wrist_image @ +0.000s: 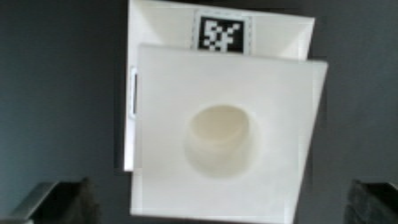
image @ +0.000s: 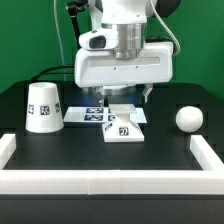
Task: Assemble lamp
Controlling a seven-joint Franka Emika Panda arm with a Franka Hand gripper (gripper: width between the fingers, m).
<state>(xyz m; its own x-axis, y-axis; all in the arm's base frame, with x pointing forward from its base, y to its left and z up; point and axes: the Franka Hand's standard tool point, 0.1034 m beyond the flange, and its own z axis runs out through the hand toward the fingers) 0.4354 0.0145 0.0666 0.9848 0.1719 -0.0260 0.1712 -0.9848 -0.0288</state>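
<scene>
The tall, square-topped lamp base (image: 124, 125) stands on the black table at the centre, a tag on its near part. In the wrist view the base (wrist_image: 222, 90) shows its oval socket hole. My gripper (image: 126, 100) hangs right over the base's far part, open and empty. In the wrist view my gripper (wrist_image: 214, 205) has its dark fingers (wrist_image: 54, 200) wide apart on either side of the base's edge, not touching it. The tapered shade (image: 43, 108) stands at the exterior view's left. The ball-shaped bulb (image: 187, 118) rests at the exterior view's right.
The marker board (image: 93, 113) lies just behind the base, partly under the gripper. A low white wall (image: 100, 182) runs along the table's front and up both sides. A green backdrop stands behind the arm.
</scene>
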